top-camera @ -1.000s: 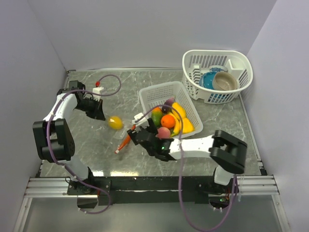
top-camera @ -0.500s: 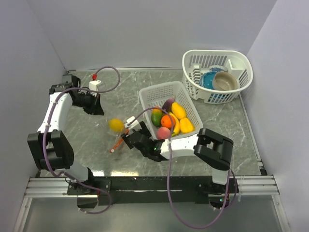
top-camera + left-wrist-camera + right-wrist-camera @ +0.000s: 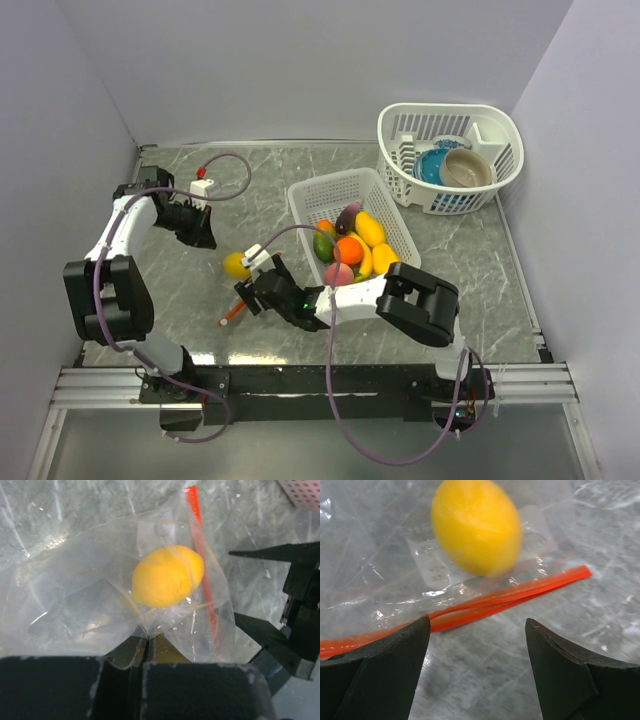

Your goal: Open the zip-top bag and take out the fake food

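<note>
We see one small clear, crinkly zip-top bag [image 3: 75, 605] lying between the two grippers, with one glossy yellow plastic lemon [image 3: 167, 575] inside. The film looks thin, limp and slippery, so we judge the stiffer orange-red zip strip [image 3: 510, 597] the best hold. Our left gripper [image 3: 147, 647] pinches the bag's bottom edge. Our right gripper [image 3: 477, 625] hangs spread wide, just short of the strip. About six fake fruits [image 3: 348, 250] sit in the white mesh basket [image 3: 305, 205].

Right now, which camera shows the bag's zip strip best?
Right wrist: the zip strip crosses the frame close up, beyond the open right tool. Left wrist shows the strip smaller, along the zip-top bag's edge; top shows an orange sliver.
</note>
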You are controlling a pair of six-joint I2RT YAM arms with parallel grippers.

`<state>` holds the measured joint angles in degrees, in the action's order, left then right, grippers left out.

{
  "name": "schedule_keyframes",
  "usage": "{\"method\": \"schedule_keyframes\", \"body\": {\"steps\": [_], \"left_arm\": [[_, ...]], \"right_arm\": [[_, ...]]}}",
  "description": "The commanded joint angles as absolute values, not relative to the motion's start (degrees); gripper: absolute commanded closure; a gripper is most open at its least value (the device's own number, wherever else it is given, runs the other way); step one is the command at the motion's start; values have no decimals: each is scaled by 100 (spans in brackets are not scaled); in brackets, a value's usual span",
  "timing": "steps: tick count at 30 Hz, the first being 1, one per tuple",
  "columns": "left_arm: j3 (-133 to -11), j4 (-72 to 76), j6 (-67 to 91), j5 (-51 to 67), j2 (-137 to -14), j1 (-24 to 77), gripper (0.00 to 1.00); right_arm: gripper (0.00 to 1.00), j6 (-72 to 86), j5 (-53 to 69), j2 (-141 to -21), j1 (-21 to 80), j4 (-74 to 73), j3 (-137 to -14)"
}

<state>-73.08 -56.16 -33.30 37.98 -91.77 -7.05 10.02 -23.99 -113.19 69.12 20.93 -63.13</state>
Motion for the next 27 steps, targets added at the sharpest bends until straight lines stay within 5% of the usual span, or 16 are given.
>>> {"method": "schedule_keyframes", "body": {"steps": [1, 13, 27], "left_arm": [[-7059, -5064, -3200, 3552, -9342, -677, 99], [-6461, -3754, -3024, 2118, -10213, -440, 99], [-6372, -3894, -3146, 2100, -10090, -316, 99]], "right_arm": [[17, 1125, -2171, -11391, 6891, 2250, -6627], [19, 1380, -2241, -10301, 6891, 2707, -5458], [21, 1327, -2092, -11135, 6838, 2522, -6450]]}}
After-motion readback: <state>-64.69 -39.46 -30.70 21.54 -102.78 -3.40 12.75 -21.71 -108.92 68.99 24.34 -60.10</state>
